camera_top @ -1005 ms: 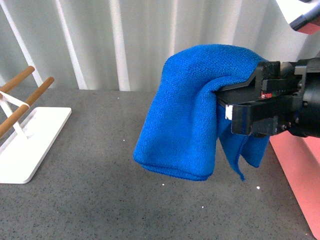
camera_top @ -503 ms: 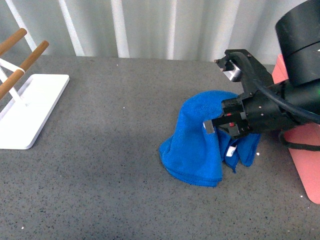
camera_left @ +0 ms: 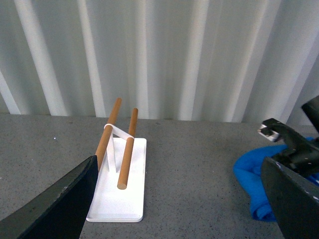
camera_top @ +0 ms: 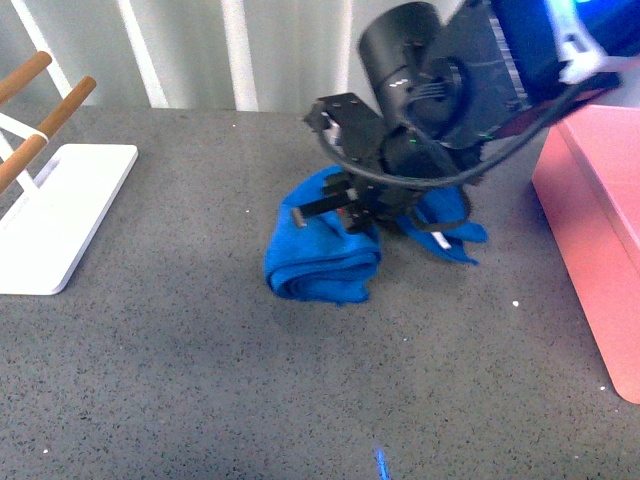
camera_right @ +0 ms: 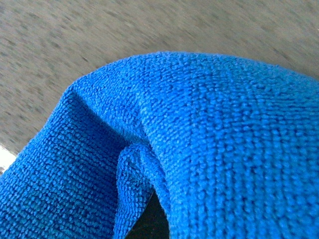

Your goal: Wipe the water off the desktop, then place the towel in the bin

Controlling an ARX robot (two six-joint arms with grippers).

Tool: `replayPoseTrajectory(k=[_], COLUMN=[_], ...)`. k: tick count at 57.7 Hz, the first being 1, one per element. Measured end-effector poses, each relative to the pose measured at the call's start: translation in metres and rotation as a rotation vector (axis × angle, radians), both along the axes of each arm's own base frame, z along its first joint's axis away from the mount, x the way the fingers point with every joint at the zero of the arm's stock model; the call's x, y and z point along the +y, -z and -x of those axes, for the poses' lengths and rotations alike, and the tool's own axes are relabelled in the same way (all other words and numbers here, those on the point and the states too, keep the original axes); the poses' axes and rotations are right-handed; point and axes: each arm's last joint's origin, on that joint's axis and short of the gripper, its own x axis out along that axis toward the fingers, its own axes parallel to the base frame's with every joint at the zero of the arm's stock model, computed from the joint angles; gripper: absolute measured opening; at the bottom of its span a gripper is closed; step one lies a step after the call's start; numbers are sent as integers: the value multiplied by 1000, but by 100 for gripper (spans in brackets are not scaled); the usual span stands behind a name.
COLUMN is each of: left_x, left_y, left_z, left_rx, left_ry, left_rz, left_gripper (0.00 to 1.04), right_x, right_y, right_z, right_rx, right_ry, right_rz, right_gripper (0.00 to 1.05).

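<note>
Pinching the bunched towel (camera_top: 320,262) left of the bin (camera_top: 590,200) with the right gripper (camera_top: 325,215), risking unwiped patches through scant desktop (camera_top: 200,380) contact.

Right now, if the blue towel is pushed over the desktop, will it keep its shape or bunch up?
Probably bunch up: the towel lies in soft, loose folds on the desktop, so it looks floppy. Its fluffy pile would likely drag rather than slide. It seems light and unlikely to roll.
</note>
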Motion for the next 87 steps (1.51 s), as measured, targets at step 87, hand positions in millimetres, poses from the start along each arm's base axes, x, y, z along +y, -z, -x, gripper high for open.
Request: replayPoseTrajectory(k=[87], left_x=[0], left_y=[0], left_z=[0], left_rx=[-1], left_ry=[0], left_rz=[0], left_gripper=[98], right_x=[-240], right_y=[-300], right_z=[110], right_rx=[-447], right_ry=[686], right_rz=[156], right_gripper=[4])
